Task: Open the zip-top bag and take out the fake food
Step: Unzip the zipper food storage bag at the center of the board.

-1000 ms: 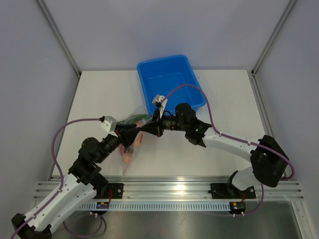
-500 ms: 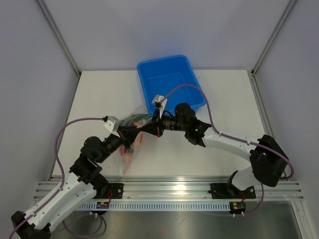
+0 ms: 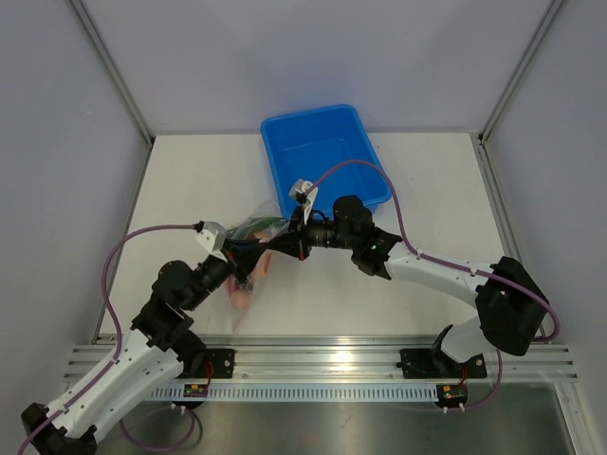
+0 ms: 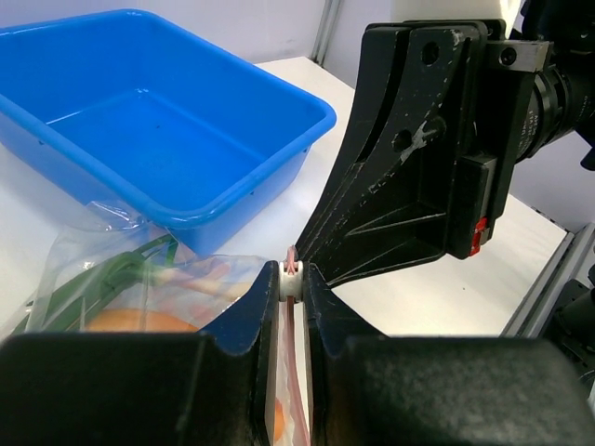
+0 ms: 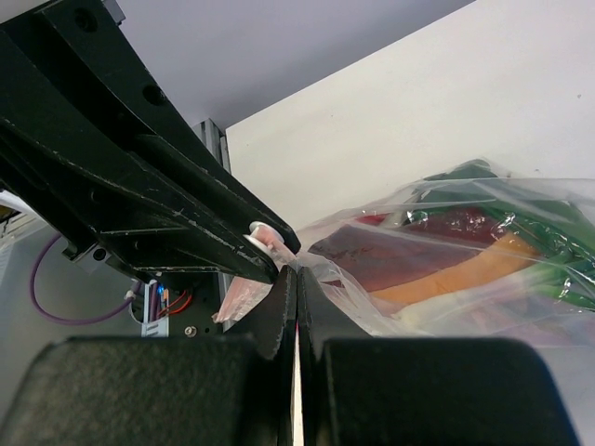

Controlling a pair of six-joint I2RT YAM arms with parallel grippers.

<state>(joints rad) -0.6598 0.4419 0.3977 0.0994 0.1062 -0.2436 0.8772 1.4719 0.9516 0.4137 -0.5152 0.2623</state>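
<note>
We see both tools meeting left of the desk's [image 3: 190, 190] middle, toward its near edge. Our left tool [image 4: 293, 279] pinches the white zip slider [image 4: 297, 390] of the zip-top bag [image 3: 248, 270]; our right tool [image 5: 296, 279] is pressed together on the bag's mouth opposite. The fake food [image 5: 437, 265] lies inside the bag, near the blue tub [image 3: 322, 156].

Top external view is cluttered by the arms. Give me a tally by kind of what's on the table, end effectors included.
1 blue tub
1 zip-top bag
2 end effectors: left end effector, right end effector, both shut on the bag
fake food: bunched inside the bag, uncountable
Total: 4 counted
</note>
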